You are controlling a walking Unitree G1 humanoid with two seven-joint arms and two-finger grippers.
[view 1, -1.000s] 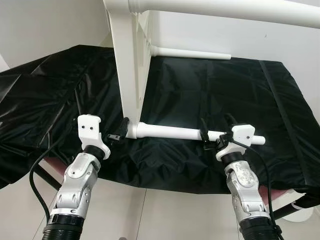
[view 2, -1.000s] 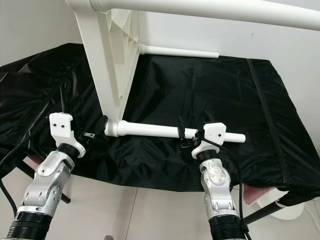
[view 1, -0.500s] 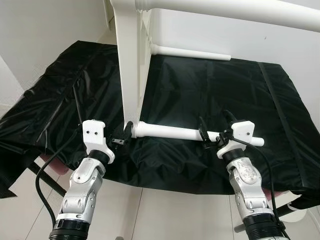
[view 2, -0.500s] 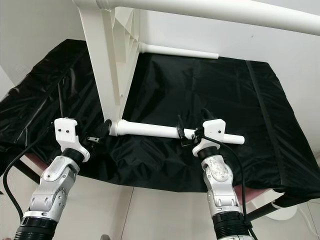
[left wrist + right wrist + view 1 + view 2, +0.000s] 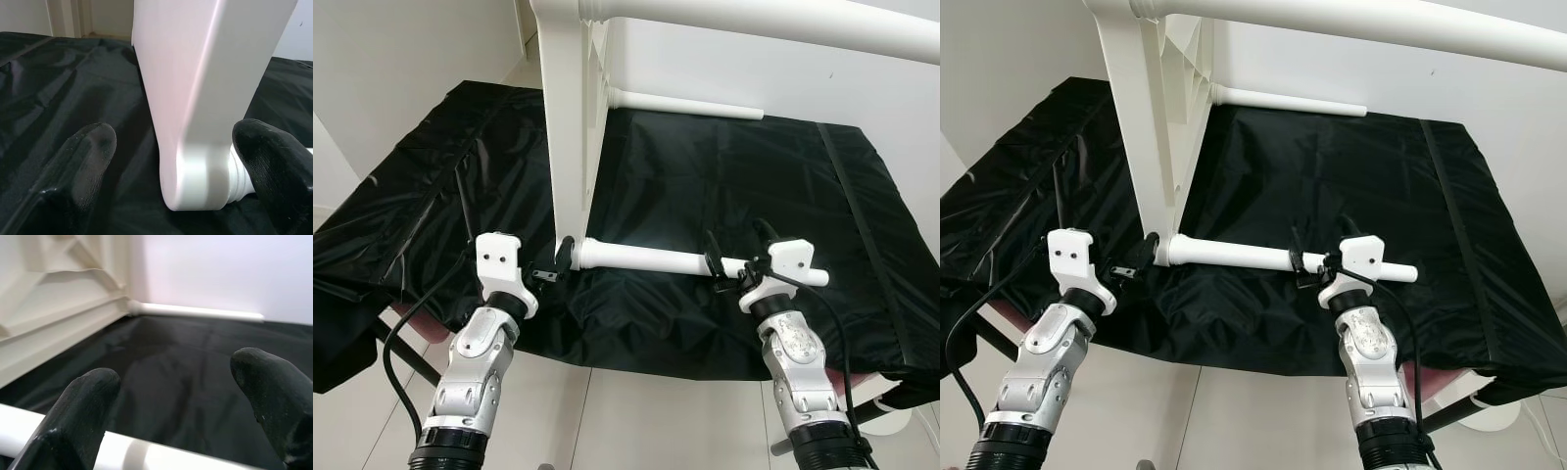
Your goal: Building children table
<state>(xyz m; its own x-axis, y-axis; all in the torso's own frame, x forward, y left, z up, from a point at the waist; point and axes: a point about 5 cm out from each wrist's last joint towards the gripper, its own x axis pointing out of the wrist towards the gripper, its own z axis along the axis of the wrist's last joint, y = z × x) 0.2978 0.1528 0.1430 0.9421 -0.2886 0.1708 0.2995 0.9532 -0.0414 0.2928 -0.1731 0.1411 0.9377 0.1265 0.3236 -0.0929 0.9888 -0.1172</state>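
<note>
The white children's table lies on its side on a black sheet (image 5: 724, 186). Its top (image 5: 570, 127) stands upright on one edge, and its round legs stick out to the right. The near leg (image 5: 646, 258) lies just above the sheet. A far leg (image 5: 690, 103) lies by the wall, and an upper leg (image 5: 754, 15) crosses overhead. My left gripper (image 5: 555, 266) is open, one finger (image 5: 83, 161) on each side of the top's lower corner (image 5: 195, 181). My right gripper (image 5: 737, 257) is open with its fingers (image 5: 83, 406) over the near leg close to its free end.
The black sheet drapes over a raised surface whose front edge runs just below my grippers. A white wall (image 5: 411, 49) stands behind and to the left. Pale floor (image 5: 636, 421) shows below, with a dark frame leg (image 5: 406, 348) under the sheet and a white foot (image 5: 1489, 416) at lower right.
The camera has shifted a little. My left gripper has closed in slightly on the table's lower corner. The right gripper stays over the near leg.
</note>
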